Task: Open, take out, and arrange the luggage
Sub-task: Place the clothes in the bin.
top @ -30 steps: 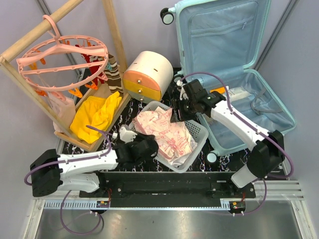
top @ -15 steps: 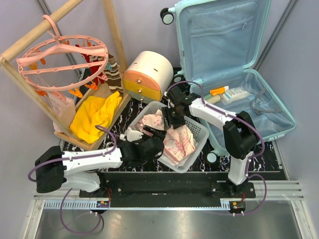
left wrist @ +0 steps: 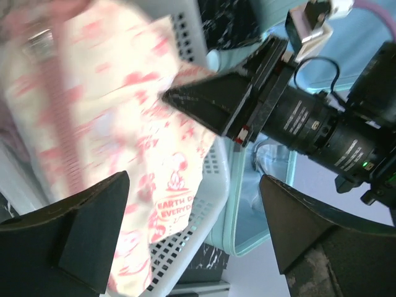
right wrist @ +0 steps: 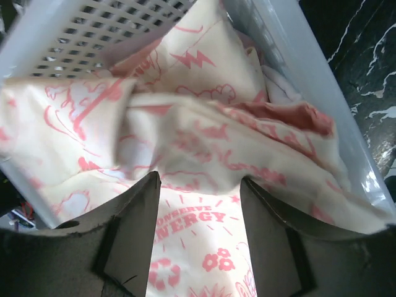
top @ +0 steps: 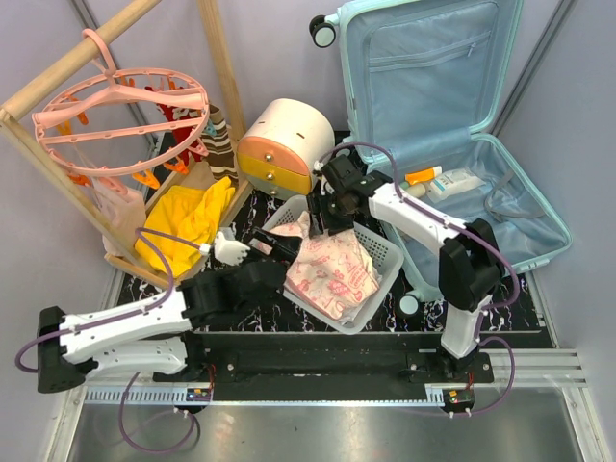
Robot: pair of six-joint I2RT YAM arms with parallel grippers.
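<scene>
Luggage (top: pixel 433 77) sits open at the far right of the worktop (top: pixel 255 217), lid upright, tubes (top: pixel 445 181) in the lower shell. Left end effector (left wrist: pixel 193 179) is wide open and holds nothing, beside the white basket (top: pixel 382 252). Right end effector (right wrist: pixel 199 179) is over the printed cloth (top: pixel 332 274) in the basket, fingers apart; can't tell if it grips.

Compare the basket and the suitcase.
The basket is white perforated plastic; the suitcase is a mint shell with fabric lining. The basket is smaller and lidless; the suitcase lid stands open. The basket holds a printed cloth; the suitcase, toiletries. Both are open on top.
</scene>
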